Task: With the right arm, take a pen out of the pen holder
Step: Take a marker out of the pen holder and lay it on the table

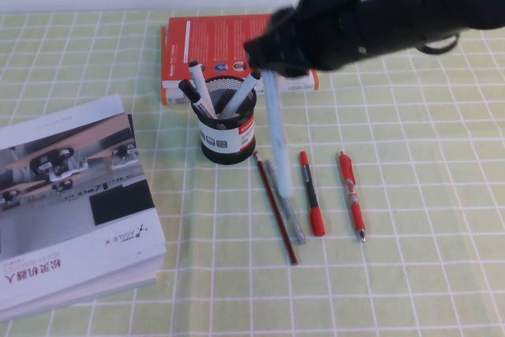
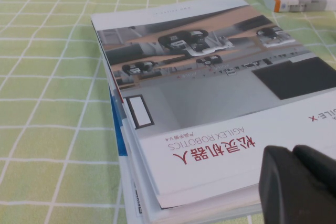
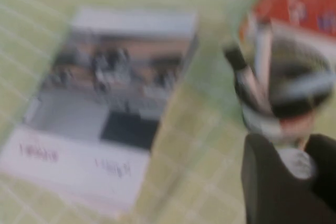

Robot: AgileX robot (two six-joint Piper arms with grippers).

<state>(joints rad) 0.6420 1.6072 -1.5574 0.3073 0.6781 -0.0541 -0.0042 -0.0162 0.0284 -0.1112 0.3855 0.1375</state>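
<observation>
A black mesh pen holder (image 1: 227,138) stands mid-table with several markers sticking out; it shows blurred in the right wrist view (image 3: 286,103). My right gripper (image 1: 267,69) hovers just to the right of and above the holder, shut on a pale blue-white pen (image 1: 276,136) that hangs down clear of the holder. The pen's tip is well above the table. Its round end shows between the fingers (image 3: 298,162). My left gripper (image 2: 293,153) is shut with nothing in it, above the near edge of a booklet stack (image 2: 210,108).
On the checked cloth to the right of the holder lie a dark red pencil (image 1: 278,212), a grey pen (image 1: 289,207), a red marker (image 1: 312,195) and a red pen (image 1: 352,195). A red book (image 1: 213,45) lies behind the holder. The booklet stack (image 1: 71,203) fills the left.
</observation>
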